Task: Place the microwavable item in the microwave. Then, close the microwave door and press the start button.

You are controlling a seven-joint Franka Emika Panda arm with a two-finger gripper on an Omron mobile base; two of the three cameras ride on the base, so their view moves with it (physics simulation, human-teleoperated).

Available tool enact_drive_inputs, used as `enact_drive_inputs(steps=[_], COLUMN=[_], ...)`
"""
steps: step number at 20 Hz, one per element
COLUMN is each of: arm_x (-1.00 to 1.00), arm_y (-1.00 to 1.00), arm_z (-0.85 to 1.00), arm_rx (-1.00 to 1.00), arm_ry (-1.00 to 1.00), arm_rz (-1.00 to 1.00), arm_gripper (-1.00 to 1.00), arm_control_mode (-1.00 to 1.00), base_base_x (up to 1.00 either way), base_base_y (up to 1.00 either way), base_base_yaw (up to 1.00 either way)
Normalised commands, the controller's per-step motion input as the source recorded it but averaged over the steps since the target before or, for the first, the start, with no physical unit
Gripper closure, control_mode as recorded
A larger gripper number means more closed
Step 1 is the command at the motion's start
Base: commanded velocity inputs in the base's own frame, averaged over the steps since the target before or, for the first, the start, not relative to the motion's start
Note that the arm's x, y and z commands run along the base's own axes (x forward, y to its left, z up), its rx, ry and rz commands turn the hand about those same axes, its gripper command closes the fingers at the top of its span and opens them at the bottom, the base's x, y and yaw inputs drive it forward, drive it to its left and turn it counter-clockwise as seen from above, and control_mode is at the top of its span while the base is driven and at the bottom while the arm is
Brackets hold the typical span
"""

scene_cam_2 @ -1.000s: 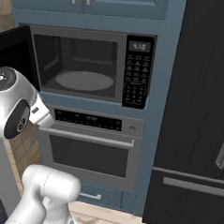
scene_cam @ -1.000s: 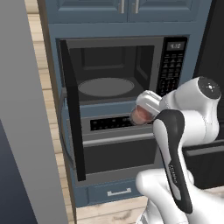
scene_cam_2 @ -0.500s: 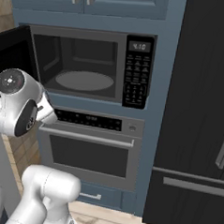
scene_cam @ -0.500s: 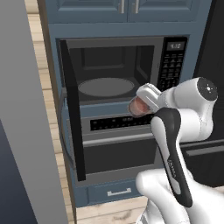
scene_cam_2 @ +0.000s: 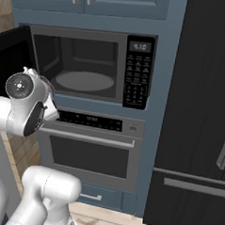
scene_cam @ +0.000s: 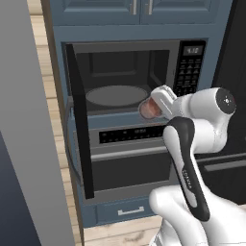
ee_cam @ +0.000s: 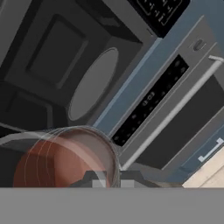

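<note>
My gripper (scene_cam: 157,102) is shut on the microwavable item (scene_cam: 148,108), a clear glass tumbler with reddish-brown contents. It hangs in front of the lower right corner of the microwave (scene_cam: 129,77) opening, just above the sill. The microwave door (scene_cam: 79,129) stands swung open to the left. The round turntable (scene_cam: 115,95) inside is bare, and the keypad (scene_cam: 188,69) sits to the right. In the hand view the tumbler (ee_cam: 61,162) lies close between the fingertips (ee_cam: 94,178), with the turntable (ee_cam: 94,83) ahead. The right base view shows the microwave (scene_cam_2: 80,60) and its open door (scene_cam_2: 9,61).
Under the microwave sits the larger oven (scene_cam: 129,168) with a control strip (scene_cam: 127,134) and a horizontal bar handle (scene_cam_2: 87,137). A black fridge (scene_cam_2: 199,115) stands to the right. Blue cabinets (scene_cam: 139,9) are above, a drawer (scene_cam: 130,210) below, and a grey panel (scene_cam: 24,134) on the left.
The hand has risen with the tumbler and moved slightly left, from level with the oven's control strip up to the microwave's sill. The grip stays the same.
</note>
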Motion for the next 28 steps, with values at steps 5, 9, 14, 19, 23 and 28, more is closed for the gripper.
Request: enact_drive_inputs(steps=[5,9,14,19,23,28], arm_x=[0.35,0.53,0.57,0.51,0.52,0.35], arm_y=[0.00,0.00,0.00,0.00,0.00,0.00], arm_z=[0.09,0.04,0.00,0.00,0.00,0.00], arm_rx=[0.11,0.08,0.03,0.00,0.00,0.00], arm_ry=[-0.01,0.00,0.00,0.00,0.00,0.05], arm_rz=[-0.08,-0.09,-0.09,-0.06,-0.04,0.00], arm_gripper=[1.00,1.00,1.00,1.00,1.00,1.00], arm_control_mode=[-1.00,-1.00,-1.00,-1.00,-1.00,-1.00], base_base_x=[0.00,0.00,0.00,0.00,0.00,0.00], base_base_y=[0.00,0.00,0.00,0.00,0.00,0.00], base_base_yaw=[0.00,0.00,0.00,0.00,0.00,0.00])
